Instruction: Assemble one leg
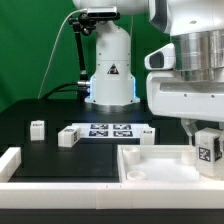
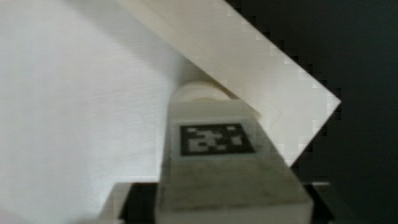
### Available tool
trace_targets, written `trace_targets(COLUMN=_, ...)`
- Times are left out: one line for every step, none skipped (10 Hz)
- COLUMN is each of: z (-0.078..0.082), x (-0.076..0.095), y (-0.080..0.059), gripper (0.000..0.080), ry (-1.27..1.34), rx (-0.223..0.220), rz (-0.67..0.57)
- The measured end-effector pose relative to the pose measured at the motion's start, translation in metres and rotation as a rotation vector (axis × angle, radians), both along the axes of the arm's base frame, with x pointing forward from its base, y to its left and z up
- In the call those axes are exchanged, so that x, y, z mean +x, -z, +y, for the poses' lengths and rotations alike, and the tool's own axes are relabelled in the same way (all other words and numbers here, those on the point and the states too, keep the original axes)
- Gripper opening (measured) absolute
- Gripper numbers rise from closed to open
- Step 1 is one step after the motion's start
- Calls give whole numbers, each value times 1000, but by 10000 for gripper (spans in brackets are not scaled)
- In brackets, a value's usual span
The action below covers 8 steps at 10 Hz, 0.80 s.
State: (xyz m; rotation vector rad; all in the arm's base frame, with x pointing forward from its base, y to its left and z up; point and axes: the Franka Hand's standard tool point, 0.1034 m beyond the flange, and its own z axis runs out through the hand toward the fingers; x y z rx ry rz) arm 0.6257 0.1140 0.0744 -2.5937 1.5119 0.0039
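Observation:
My gripper (image 1: 204, 146) is shut on a leg (image 1: 208, 150), a small white blocky peg with a black-and-white tag facing the camera. It holds the leg over the right end of the large white panel (image 1: 150, 166) with the raised rim. In the wrist view the leg (image 2: 217, 140) fills the middle, tag up, clamped between the two dark fingers (image 2: 146, 202); the gripper (image 2: 228, 204) is closed on its base. The panel (image 2: 89, 90) lies behind it, with one corner beside the leg's tip. Whether the leg touches the panel is hidden.
Three more white legs lie on the black table: one (image 1: 37, 127) at the exterior view's left, one (image 1: 67, 136) beside the marker board (image 1: 110, 130), one (image 1: 147, 133) at its right end. A white rail (image 1: 12, 160) borders the front left. The robot base (image 1: 110, 75) stands behind.

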Motion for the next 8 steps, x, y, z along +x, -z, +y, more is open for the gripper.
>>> trace_targets(z=2, x=-1, y=1, gripper=290, ry=98, rx=8, rz=13)
trace_targets(z=4, x=-2, y=1, gripper=290, ry=216, rx=24, rz=29)
trace_targets(z=5, x=-2, y=1, gripper=290, ry=301, rx=37, rz=42)
trace_targets(z=8, x=-2, y=1, gripper=290, ry=372, rx=49, rz=53)
trace_targets(z=7, x=-2, y=1, gripper=290, ry=435, rx=62, rz=64)
trace_targets(z=7, x=-2, y=0, gripper=290, ry=458, rx=75, rz=69)
trace_targets(z=8, x=-2, y=0, gripper=290, ry=457, rx=77, rz=70)
trace_targets(z=8, x=-2, y=1, gripper=290, ry=446, rx=77, rz=68)
